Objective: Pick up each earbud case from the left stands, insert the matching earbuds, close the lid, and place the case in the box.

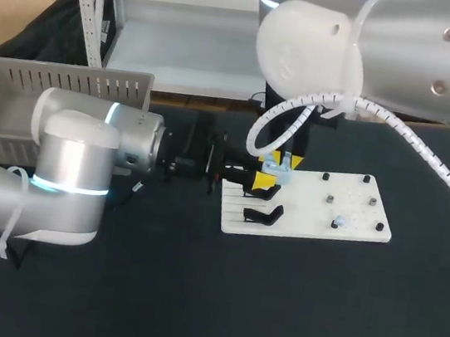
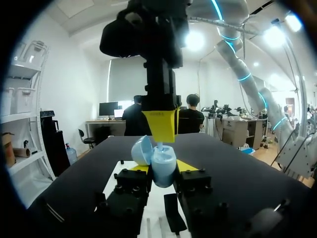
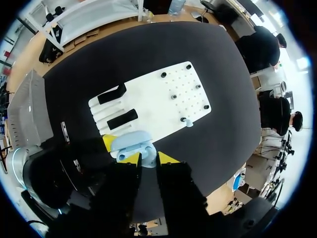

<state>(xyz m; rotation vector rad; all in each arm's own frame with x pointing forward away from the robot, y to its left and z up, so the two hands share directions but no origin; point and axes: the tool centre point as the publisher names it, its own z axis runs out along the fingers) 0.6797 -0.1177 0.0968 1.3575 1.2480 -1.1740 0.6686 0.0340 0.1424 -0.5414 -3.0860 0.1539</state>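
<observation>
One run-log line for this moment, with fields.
left hand: shut on open light-blue earbud case | right hand: shut on small pale earbud above it

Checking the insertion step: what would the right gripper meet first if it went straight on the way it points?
The open light-blue earbud case, held in the left gripper, lies straight below the right gripper. Its white earbud would touch first; the gap looks small, though depth is unclear.

Bench [image 1: 289,312] is covered in matte black material, plain and unpatterned. It is lit evenly, with only soft shadows cast on it. In the right wrist view its black top is seen out to the edges.
</observation>
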